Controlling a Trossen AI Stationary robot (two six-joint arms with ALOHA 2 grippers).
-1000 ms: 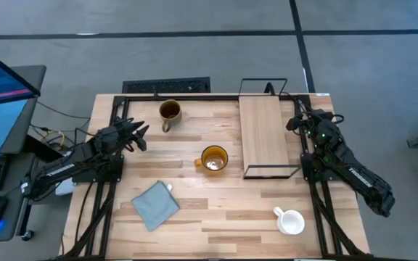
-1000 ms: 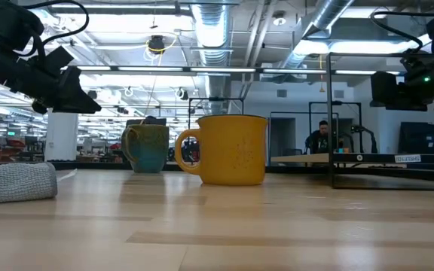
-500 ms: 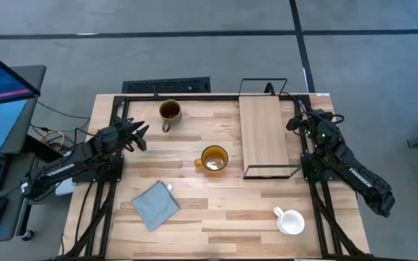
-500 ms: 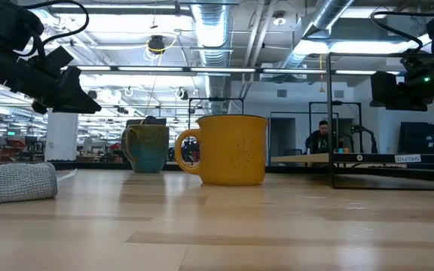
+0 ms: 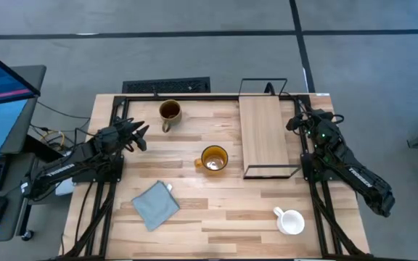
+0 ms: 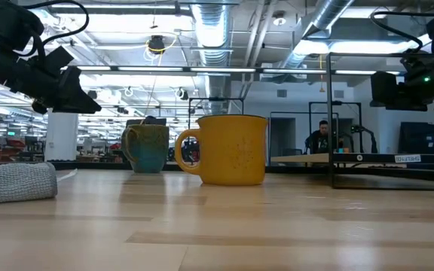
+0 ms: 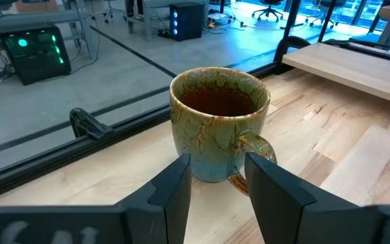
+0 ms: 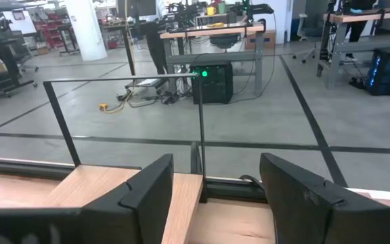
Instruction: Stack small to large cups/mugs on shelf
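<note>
While no mug is being held yet, the first pick-up seems to be getting set up. The left gripper [image 5: 138, 135] is being kept open in the air, and the dark brown-olive mug [image 7: 219, 123] is seen just ahead of its fingers [image 7: 172, 186], with the handle turned toward them. The right gripper [image 5: 296, 121] is being held open too, right beside the far end of the shelf [image 5: 263, 135], and nothing is being gripped by it. The amber-yellow mug [image 5: 212, 159] is being left on the tabletop [image 5: 216, 210], between the left gripper and the shelf. The small white mug [image 5: 290, 221] is being left well behind the right gripper, near the table's front edge. The grey-blue cloth [image 5: 155, 205] is being left behind the left gripper.

For the next move, the left gripper would probably need to be lowered around the dark mug.

In the low view the white mug is not being shown at all, and the shelf board is only seen edge-on.
</note>
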